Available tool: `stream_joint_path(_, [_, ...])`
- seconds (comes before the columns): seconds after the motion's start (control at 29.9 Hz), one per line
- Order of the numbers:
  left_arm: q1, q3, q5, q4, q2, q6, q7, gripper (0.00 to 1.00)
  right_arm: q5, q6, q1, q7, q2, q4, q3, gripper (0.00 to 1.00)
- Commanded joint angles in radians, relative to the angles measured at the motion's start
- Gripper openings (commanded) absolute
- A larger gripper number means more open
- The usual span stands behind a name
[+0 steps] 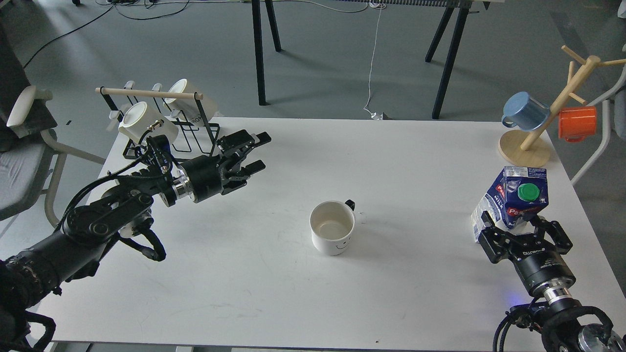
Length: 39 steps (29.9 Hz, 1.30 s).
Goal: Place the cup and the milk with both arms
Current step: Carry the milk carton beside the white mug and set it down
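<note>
The cup (pixel 333 233) stands upright mid-counter (pixel 401 161), handle turned away, nothing touching it. The left end effector (pixel 254 154) hangs fingers apart and empty, well off to its left. At the right edge, the right end effector (pixel 525 233) brackets the milk (pixel 513 198), jaws around its base; whether they actually clamp it, I can't tell.

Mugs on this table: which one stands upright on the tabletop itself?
The white mug with the smiley face, mid-table. The two cream mugs lie in the wire rack; blue and orange hang on the wooden tree.

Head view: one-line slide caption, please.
Right claw grips the milk; open left claw hovers away from the cup.
</note>
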State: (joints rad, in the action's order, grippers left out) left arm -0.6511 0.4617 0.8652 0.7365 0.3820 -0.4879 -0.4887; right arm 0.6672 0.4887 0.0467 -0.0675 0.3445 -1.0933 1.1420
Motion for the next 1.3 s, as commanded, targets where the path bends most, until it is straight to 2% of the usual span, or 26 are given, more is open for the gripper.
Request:
stream_joint_path(0.0, [0.001, 0.0, 0.0, -0.002, 0.0, 0.0, 0.0, 0.92, 0.0, 0.0, 0.001, 0.0, -0.002, -0.005, 0.001, 0.38])
stream_joint_path(0.57, [0.005, 0.0, 0.005, -0.003, 0.0, 0.003, 0.0, 0.92, -0.063, 0.0, 0.002, 0.0, -0.045, -0.157, -0.021, 0.37])
stream_joint_path(0.77, [0.007, 0.0, 0.018, -0.003, 0.0, 0.003, 0.0, 0.92, -0.115, 0.0, 0.004, 0.0, -0.13, -0.158, -0.111, 0.4])
stream_joint_path(1.0, [0.01, 0.0, 0.038, -0.003, 0.0, 0.003, 0.0, 0.92, -0.185, 0.0, 0.009, 0.0, -0.222, -0.154, -0.129, 0.4])
stream_joint_path(1.27, [0.03, 0.0, 0.041, -0.003, 0.001, 0.003, 0.0, 0.92, -0.207, 0.0, -0.004, 0.0, -0.245, -0.105, -0.137, 0.43])
